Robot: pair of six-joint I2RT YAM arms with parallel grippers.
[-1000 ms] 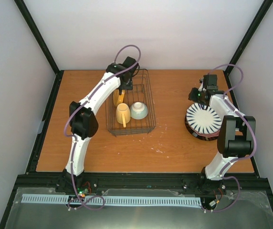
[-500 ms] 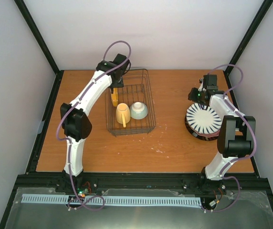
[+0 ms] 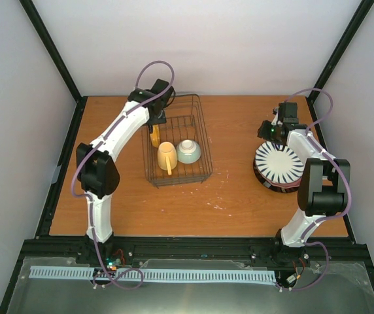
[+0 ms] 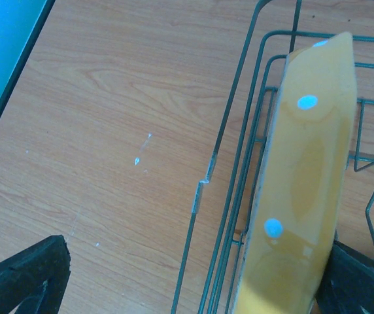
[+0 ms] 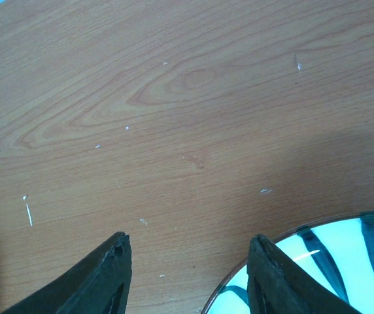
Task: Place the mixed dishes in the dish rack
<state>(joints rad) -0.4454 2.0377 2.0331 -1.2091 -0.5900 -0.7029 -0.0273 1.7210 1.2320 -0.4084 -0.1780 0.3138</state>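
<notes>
Over on the orange-brown wooden tabletop (image 3: 239, 196), boxed in by plain white walls (image 3: 206, 46), I've got the dark wire dish rack (image 3: 180, 184) sitting left of centre. The orange-yellow plate with pale dots (image 4: 305, 190) stands on edge along the rack's left side, behind the cream-yellow mug (image 3: 167, 157) and pale blue-green bowl (image 3: 189, 151). Left gripper (image 4: 197, 261) is spread wide, with the plate just beside its right finger, not clamped. Right gripper (image 5: 188, 245) gapes too, hovering at the rim of the white dark-striped plate (image 5: 357, 261).
</notes>
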